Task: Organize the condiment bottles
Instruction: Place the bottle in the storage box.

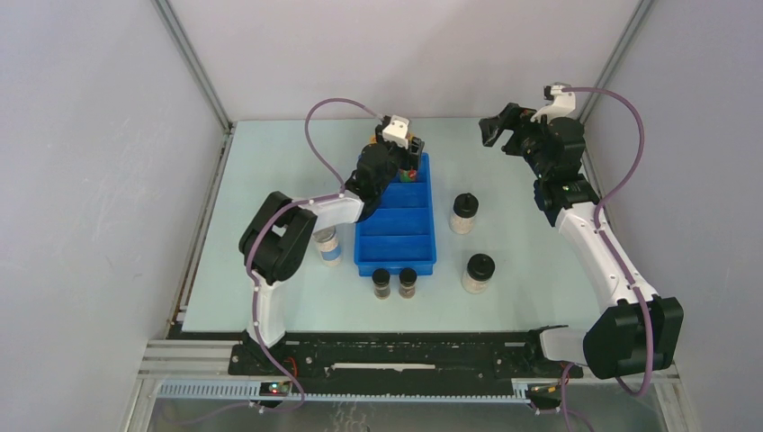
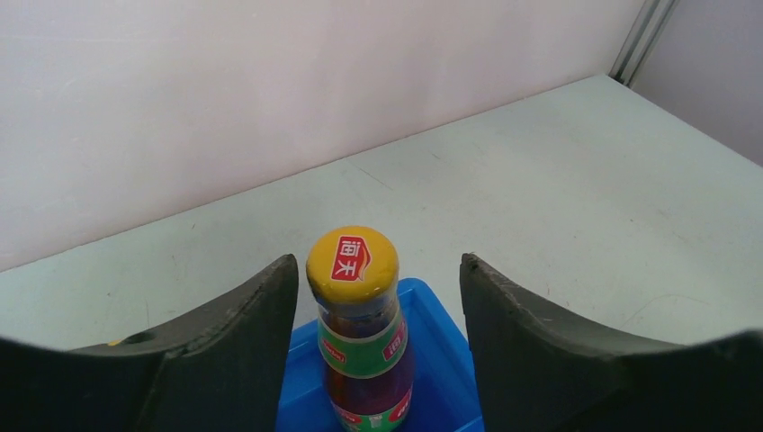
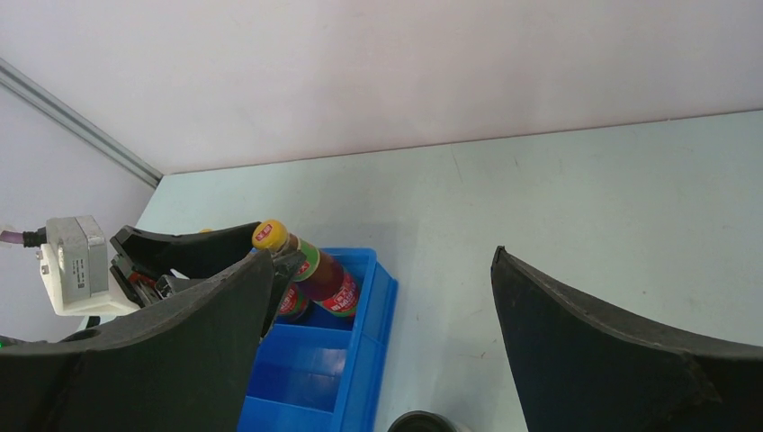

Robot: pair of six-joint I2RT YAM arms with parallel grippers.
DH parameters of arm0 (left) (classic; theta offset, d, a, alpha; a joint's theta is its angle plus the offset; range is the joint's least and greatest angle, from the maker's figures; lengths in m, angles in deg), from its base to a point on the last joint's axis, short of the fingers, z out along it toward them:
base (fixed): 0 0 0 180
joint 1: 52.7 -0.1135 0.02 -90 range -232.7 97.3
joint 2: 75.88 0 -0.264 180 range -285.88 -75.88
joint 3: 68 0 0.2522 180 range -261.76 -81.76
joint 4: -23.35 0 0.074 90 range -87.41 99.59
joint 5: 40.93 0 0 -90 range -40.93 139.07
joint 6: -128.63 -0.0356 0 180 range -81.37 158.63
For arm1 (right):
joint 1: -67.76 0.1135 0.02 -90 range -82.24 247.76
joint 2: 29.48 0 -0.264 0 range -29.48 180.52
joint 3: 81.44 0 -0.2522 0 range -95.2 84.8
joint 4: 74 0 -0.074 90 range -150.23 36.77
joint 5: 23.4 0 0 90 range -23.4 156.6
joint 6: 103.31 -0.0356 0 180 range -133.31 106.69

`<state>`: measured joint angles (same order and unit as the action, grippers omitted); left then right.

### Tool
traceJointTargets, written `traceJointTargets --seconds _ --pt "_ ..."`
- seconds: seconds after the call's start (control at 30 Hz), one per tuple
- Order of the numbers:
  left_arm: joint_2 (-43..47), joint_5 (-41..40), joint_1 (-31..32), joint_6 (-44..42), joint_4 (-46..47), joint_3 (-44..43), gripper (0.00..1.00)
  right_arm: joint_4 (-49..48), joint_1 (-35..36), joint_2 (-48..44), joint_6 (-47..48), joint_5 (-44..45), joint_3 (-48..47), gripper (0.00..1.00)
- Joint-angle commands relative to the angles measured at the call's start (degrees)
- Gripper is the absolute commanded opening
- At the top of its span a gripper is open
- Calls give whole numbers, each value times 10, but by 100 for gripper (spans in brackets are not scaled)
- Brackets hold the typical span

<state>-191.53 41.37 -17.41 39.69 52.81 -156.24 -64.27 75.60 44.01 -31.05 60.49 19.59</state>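
The left gripper (image 2: 378, 263) stood released, jaws apart around a red sauce bottle (image 2: 362, 351) upright in the far compartment of the blue tray (image 1: 394, 267); the right gripper (image 3: 380, 258) hung open, empty. Left to sort outside the tray were two tiny dark jars (image 1: 381, 283) at its near end, two pale jars (image 1: 464, 214) to its right and one blue-labelled jar (image 1: 329, 246) to its left.

1. The tray (image 1: 396, 236) lay lengthwise at mid-table (image 1: 270, 180).
2. A sauce bottle (image 2: 357, 315) stood upright in the tray's farthest compartment, between the fingers of the left gripper (image 2: 378, 268).
3. The left small jar (image 1: 381, 283) and the right small jar (image 1: 408, 282) stood side by side just before the tray's near end.
4. A labelled jar (image 1: 329, 245) stood just left of the tray, partly under the left arm.
5. Right of the tray, the farther jar (image 1: 463, 213) stood behind the nearer jar (image 1: 478, 273), apart.
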Motion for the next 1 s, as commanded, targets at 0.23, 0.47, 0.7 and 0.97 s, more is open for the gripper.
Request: traceJointTargets --seconds 0.23,0.47,0.7,0.97 --pt "46 -17 10 -10 29 20 73 -6 5 -11 -13 0 -22 100" --pt "88 -36 26 -30 25 37 76 5 7 -24 -15 1 -22 100" --pt "188 -97 70 -62 -15 63 83 37 17 -67 -12 0 -22 100" --pt "361 -202 141 -59 -158 63 88 94 70 -121 10 12 -22 100"
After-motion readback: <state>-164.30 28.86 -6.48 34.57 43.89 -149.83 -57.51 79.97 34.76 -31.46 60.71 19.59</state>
